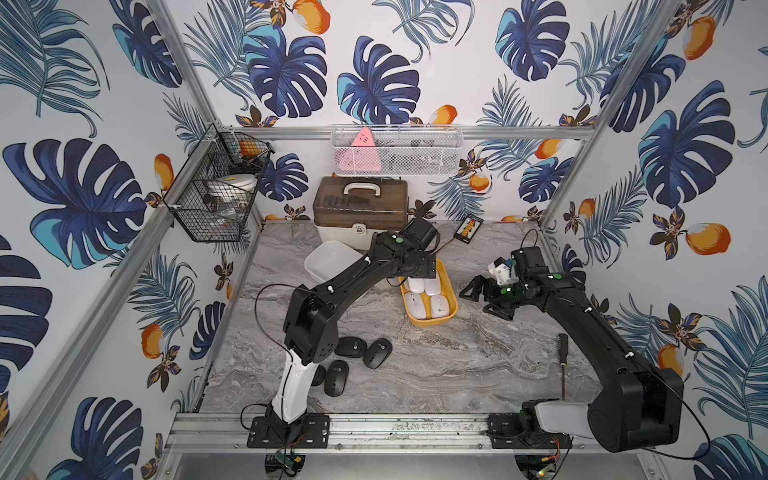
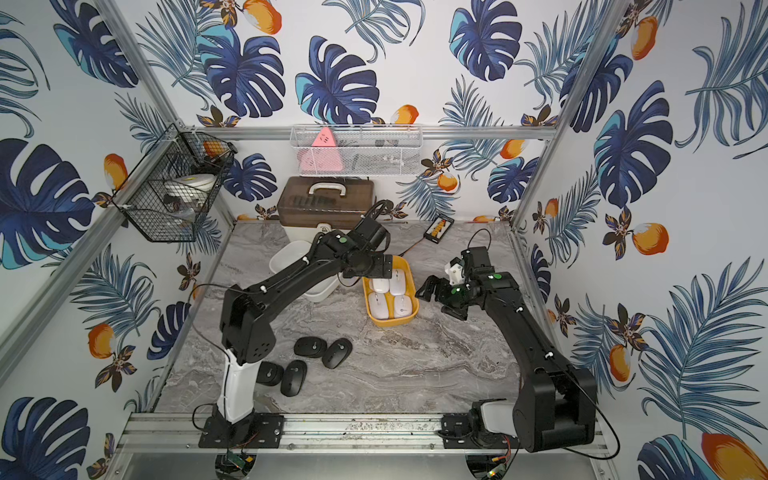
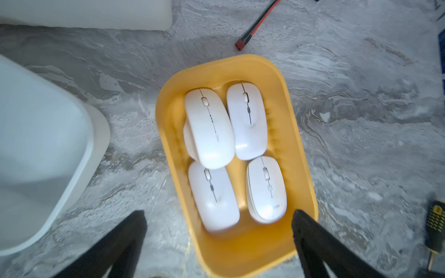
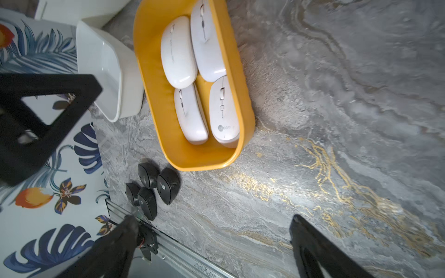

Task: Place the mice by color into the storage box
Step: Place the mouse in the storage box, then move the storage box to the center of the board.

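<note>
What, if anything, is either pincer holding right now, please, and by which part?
Nothing is held. The left pincer stands open above the white mice in the yellow bin; the right pincer is open and empty too.

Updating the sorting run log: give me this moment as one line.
white mice: four in yellow bin | black mice: four on table | left gripper: jaws open above yellow bin | right gripper: jaws open, empty

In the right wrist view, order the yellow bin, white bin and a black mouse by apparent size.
1. yellow bin
2. white bin
3. black mouse, clearly smallest, though likely farther from the camera
</note>
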You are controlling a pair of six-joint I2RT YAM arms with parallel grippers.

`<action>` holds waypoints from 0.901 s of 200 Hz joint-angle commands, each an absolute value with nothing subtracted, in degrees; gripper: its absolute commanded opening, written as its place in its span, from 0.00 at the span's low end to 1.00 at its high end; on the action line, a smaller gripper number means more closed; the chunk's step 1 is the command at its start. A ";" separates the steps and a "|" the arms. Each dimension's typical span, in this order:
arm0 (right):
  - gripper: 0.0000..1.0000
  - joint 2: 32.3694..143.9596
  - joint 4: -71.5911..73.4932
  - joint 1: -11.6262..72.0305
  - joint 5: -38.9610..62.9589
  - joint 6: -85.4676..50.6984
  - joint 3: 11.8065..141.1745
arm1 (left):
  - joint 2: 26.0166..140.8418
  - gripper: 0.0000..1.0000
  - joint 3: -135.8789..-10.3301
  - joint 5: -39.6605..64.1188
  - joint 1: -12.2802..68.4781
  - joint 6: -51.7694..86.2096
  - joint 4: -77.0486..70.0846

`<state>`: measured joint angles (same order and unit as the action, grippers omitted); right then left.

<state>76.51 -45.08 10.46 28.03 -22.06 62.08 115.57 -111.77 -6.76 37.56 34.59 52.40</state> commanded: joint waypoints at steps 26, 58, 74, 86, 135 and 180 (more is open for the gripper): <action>1.00 79.54 -43.29 21.78 25.21 -26.22 64.36 | 95.51 0.99 -88.57 -3.99 37.57 30.22 58.42; 1.00 78.96 -39.86 22.50 25.97 -29.36 63.20 | 83.09 0.99 -73.00 -4.54 37.04 35.16 61.38; 1.00 81.16 -41.02 23.37 27.00 -27.84 64.73 | 79.10 0.99 -67.78 -3.63 34.22 38.14 59.09; 1.00 82.94 -41.97 24.54 26.99 -26.72 67.92 | 79.16 0.98 -67.23 -3.75 31.84 38.95 58.21; 0.99 85.67 -42.39 26.54 25.63 -27.67 71.16 | 92.37 0.71 -79.03 -7.78 22.45 36.22 50.56; 0.98 82.53 -45.67 26.52 22.88 -26.38 69.30 | 110.13 0.24 -92.31 -8.16 18.49 33.16 45.21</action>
